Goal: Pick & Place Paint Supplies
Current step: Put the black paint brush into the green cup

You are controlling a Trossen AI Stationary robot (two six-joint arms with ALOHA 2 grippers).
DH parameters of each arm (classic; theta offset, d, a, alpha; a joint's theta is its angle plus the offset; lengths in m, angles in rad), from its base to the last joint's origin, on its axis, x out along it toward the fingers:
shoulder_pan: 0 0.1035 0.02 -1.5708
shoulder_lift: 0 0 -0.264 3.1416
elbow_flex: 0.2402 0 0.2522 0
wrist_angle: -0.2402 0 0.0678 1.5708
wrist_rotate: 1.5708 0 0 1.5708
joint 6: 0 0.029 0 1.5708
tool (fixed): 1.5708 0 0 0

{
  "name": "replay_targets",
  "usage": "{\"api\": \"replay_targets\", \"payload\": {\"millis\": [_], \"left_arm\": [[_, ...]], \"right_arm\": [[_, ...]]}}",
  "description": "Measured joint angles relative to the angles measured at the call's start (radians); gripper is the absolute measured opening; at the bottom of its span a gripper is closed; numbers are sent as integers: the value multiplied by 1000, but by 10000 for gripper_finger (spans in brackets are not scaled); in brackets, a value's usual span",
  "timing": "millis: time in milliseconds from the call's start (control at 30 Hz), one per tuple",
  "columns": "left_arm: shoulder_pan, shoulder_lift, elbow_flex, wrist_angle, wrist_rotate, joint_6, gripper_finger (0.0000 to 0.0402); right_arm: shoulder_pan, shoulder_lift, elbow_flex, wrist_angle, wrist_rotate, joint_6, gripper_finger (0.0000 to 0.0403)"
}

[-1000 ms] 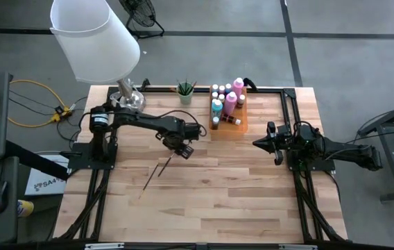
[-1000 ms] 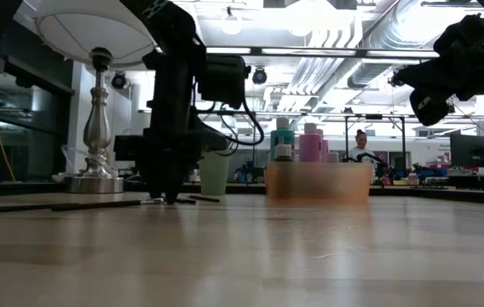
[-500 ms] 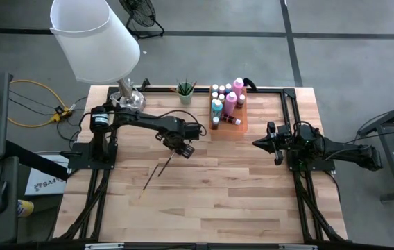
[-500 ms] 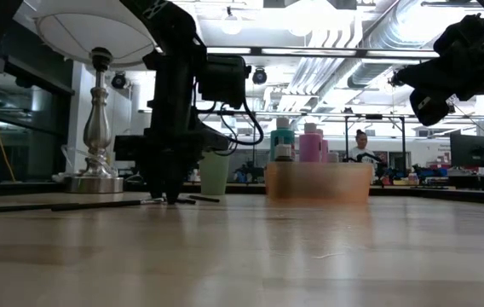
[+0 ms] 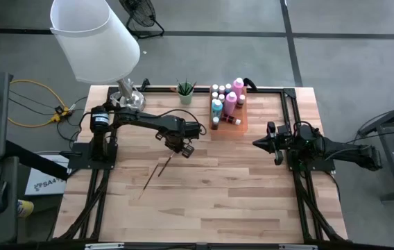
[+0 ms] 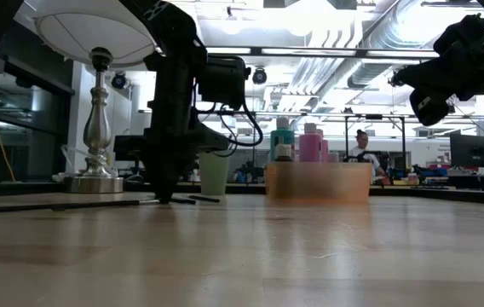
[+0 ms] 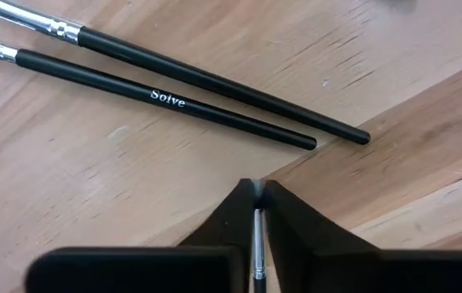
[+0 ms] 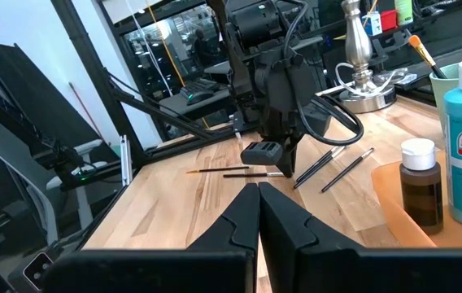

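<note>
Paintbrush pinched in left end effector (fingertips).

Wood, metal and matt black finishes

A pale planked wooden tabletop with visible grain is seen beneath two thin black glossy-handled paintbrushes with silvery metal ferrules; the polished silver metal lamp base is shiny.

Grey concrete floor all round the wooden table. White lampshade looms at one corner; bright ceiling lights, exposed ducts overhead.
</note>
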Motion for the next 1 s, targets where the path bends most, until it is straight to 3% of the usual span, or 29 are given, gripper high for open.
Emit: {"api": "replay_targets", "payload": {"millis": [100,367,500,667,800,1000], "left_arm": [[0,0,0,0,3,23,5],[0,-31,-6,7,18,46,1],[-3,-123,-5,4,21,39,0],[-1,-257,-5,1,-45,-1,0],[-2,-384,-4,54,-193,-4,0],[-1,-491,-2,207,-584,128,0]], "right_arm": [[0,0,0,0,0,0,2],[0,0,0,0,0,0,2],[0,0,0,0,0,0,2],[0,0,0,0,0,0,2],[0,0,0,0,0,0,2],[0,0,0,0,0,0,2]]}}
